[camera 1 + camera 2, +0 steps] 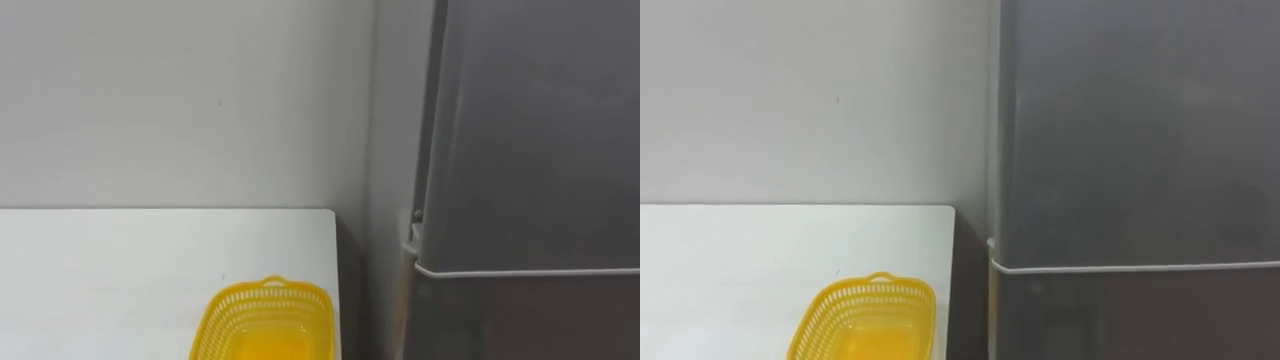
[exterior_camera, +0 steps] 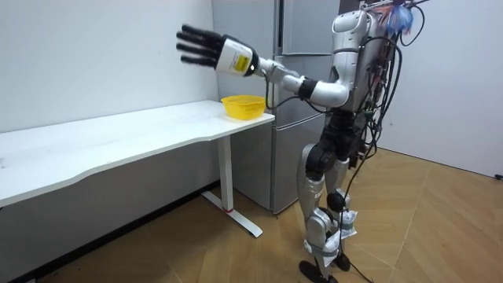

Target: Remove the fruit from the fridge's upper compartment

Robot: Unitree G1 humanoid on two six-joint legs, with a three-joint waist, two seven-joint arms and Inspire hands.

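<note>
Room view: left hand (image 2: 212,49) aloft, fingers (image 2: 191,35) straight; yellow basket (image 2: 243,106) beside fridge (image 2: 302,31).

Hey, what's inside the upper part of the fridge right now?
The upper door of the fridge is shut, so only its grey front shows; whatever is inside is hidden behind it.

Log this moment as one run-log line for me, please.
left robot hand: open, raised | fridge: closed | yellow basket: on table
</note>
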